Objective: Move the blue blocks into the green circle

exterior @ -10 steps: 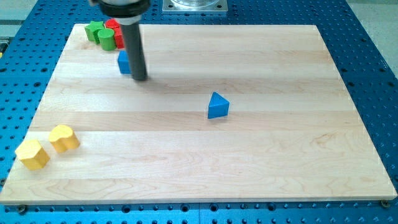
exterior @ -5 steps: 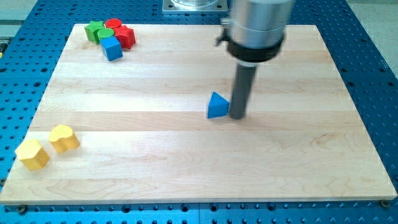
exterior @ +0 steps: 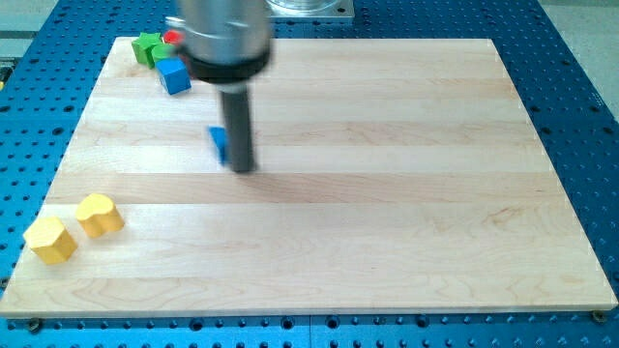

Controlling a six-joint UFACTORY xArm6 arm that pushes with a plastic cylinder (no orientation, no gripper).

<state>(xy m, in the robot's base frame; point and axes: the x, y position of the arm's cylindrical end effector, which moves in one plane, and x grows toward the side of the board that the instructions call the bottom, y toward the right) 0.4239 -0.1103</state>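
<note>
My tip rests on the board left of centre. A blue block, mostly hidden behind the rod, touches the rod's left side; its shape cannot be made out. A blue cube sits near the top left corner, next to a green block and a red block that the arm's body partly covers. No separate green circle shows apart from these blocks.
Two yellow blocks lie near the bottom left corner of the wooden board. The blue perforated table surrounds the board. The arm's wide body hides part of the top left area.
The rod has swept left across the board, pushing the blue triangle block from the centre towards the left. The blue cube by the green and red blocks was moved up and left earlier and has stayed put since.
</note>
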